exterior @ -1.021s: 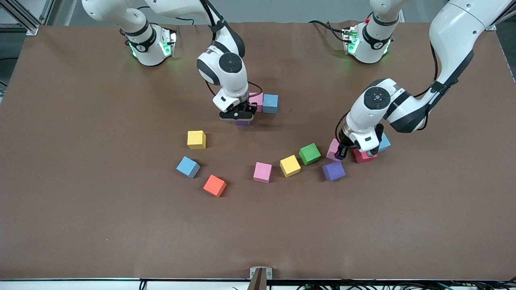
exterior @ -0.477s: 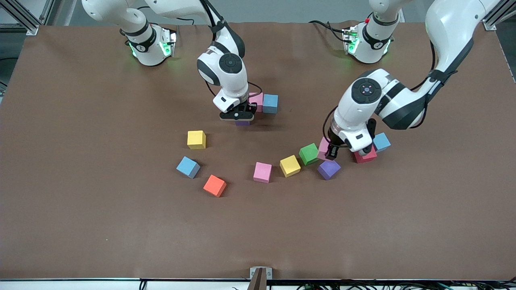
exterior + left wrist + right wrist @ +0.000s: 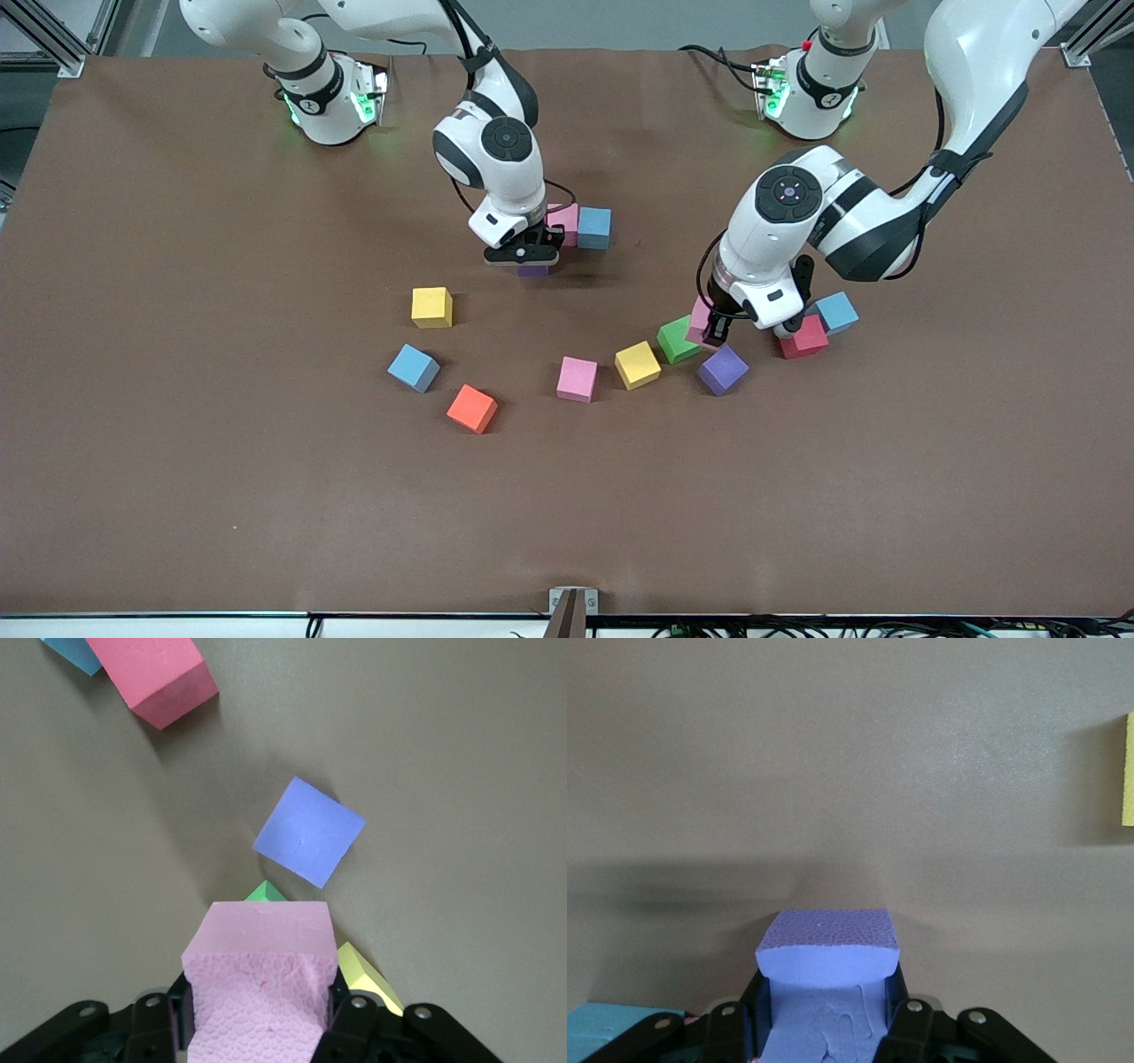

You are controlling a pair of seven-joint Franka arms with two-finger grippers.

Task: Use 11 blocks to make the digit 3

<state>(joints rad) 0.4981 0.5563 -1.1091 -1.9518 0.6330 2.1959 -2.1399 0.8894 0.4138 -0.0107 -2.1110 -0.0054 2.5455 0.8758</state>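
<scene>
Your left gripper [image 3: 716, 332], fingers clamping a pink block [image 3: 261, 983], may clip the green cube [image 3: 675, 339]; right gripper [image 3: 524, 259] grips a purple block [image 3: 827, 979].

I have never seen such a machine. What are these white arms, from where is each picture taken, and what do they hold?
These are two robot arms bolted to a brown table, each ending in a two-finger claw. The wide picture looks down from across the table; the two close pictures come from cameras on the arms' wrists. The left claw is shut on a pink cube over the green cube, near a loose purple cube. The right claw is shut on another purple cube, beside a pink cube and a blue cube that touch each other. Yellow, blue, orange, pink and red cubes lie scattered on the table.
</scene>
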